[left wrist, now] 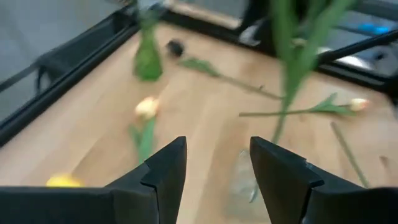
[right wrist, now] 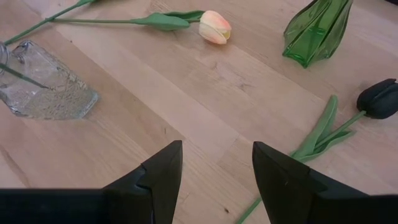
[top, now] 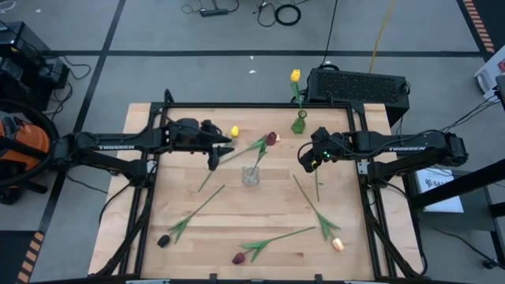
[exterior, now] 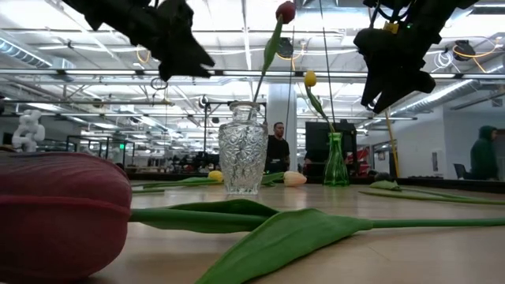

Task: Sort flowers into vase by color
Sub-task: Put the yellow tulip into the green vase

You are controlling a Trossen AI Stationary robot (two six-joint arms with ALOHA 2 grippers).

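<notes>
A clear glass vase stands mid-table with a maroon tulip standing in it. A green vase at the far edge holds a yellow tulip. Loose flowers lie on the wood: a yellow head, a peach one beyond the clear vase, a black one, a dark one, a maroon one and a peach one. My left gripper hovers open, left of the clear vase. My right gripper hovers open to its right.
The table's black frame rails run along its left, right and far edges. A black box sits beyond the far right corner. In the low view, people stand in the room behind the table.
</notes>
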